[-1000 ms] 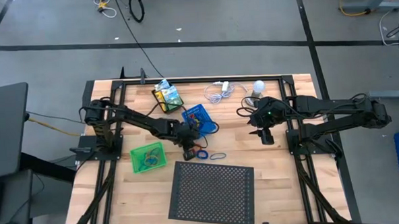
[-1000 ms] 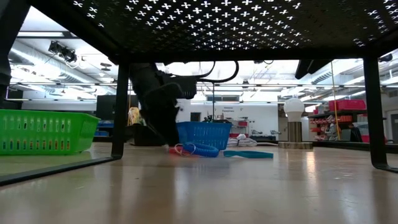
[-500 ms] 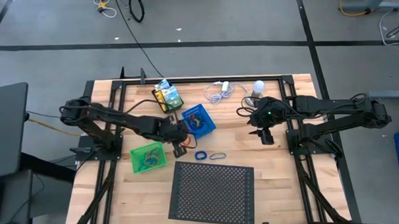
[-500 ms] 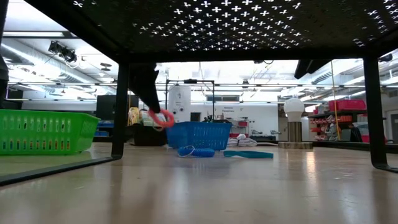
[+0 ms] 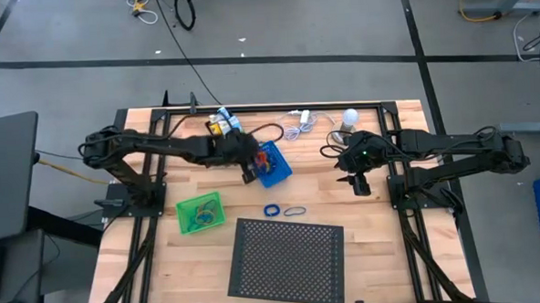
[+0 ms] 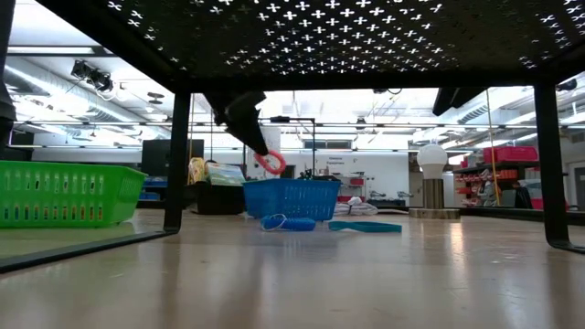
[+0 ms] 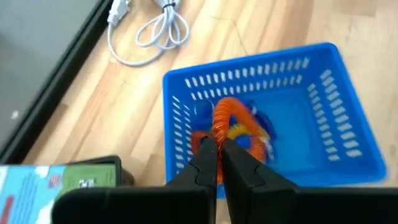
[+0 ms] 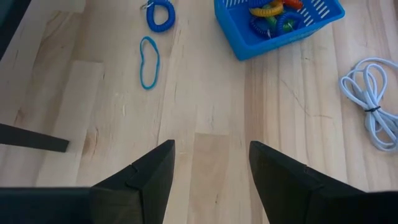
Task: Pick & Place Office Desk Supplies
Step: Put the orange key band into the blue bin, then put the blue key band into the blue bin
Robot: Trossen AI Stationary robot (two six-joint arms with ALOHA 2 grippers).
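Observation:
My left gripper [image 5: 251,173] is shut on an orange-red coiled loop [image 6: 270,164] and hangs just above the blue tray [image 5: 286,167], near the tray's left wall. The tray [image 7: 261,67] holds several coloured loops. A blue coiled loop [image 5: 272,210] and a thin blue band [image 5: 294,210] lie flat on the table nearer the front. The green tray [image 5: 183,216] stands to the left with a few items in it. My right gripper [image 5: 358,186] waits open above the table's right part, nothing between its fingers [image 8: 155,168]. My left gripper pinches the orange-red loop's coil [image 7: 219,132] between its two fingertips, at one spot on the ring. The fingers slant down from the table's left side. The loop hangs below the fingertips, lifted clear, over the inside of the blue tray.
A crayon box [image 5: 221,124] lies behind the left arm near the far edge. A white coiled cable [image 5: 298,123] and a white bulb on its base [image 5: 349,119] sit at the far side. The large black perforated sheet [image 5: 286,258] stands raised on legs at the near middle.
My left gripper, shut all the while, has lifted the orange-red loop off the table beside the blue loops. It has risen and swung toward the far edge, and now it is over the blue tray. The blue loop and band stay where they lay.

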